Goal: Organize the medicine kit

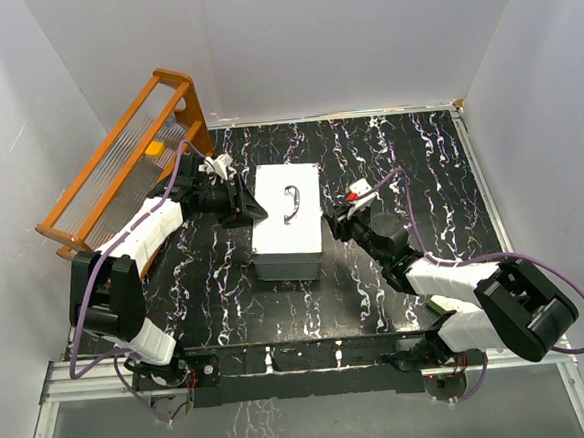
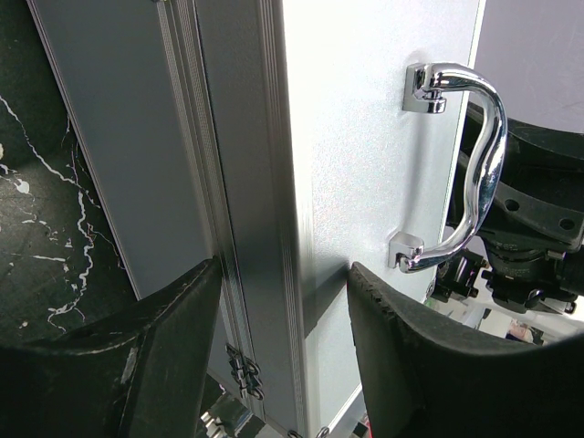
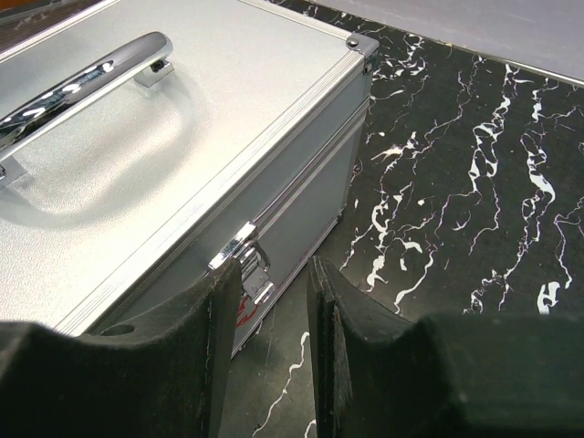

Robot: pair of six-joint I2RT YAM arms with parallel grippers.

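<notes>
The medicine kit (image 1: 287, 219), a light-grey hard box, stands mid-table with its lid down and its chrome handle (image 1: 293, 201) on top. My left gripper (image 1: 243, 204) is at the box's left side. In the left wrist view it (image 2: 283, 310) stands open astride the lid's long edge (image 2: 274, 182), one finger beside the side wall near a hinge (image 2: 239, 370) and the other over the lid top near the handle (image 2: 474, 164). My right gripper (image 1: 337, 221) is at the box's right side. Seen from the right wrist, it (image 3: 269, 274) is open, with the chrome latch (image 3: 245, 260) at its left fingertip.
An orange-framed rack (image 1: 118, 171) with ribbed clear panels leans at the back left, a small yellow piece (image 1: 153, 149) in it. White walls close in the black marbled table (image 1: 419, 170) on three sides.
</notes>
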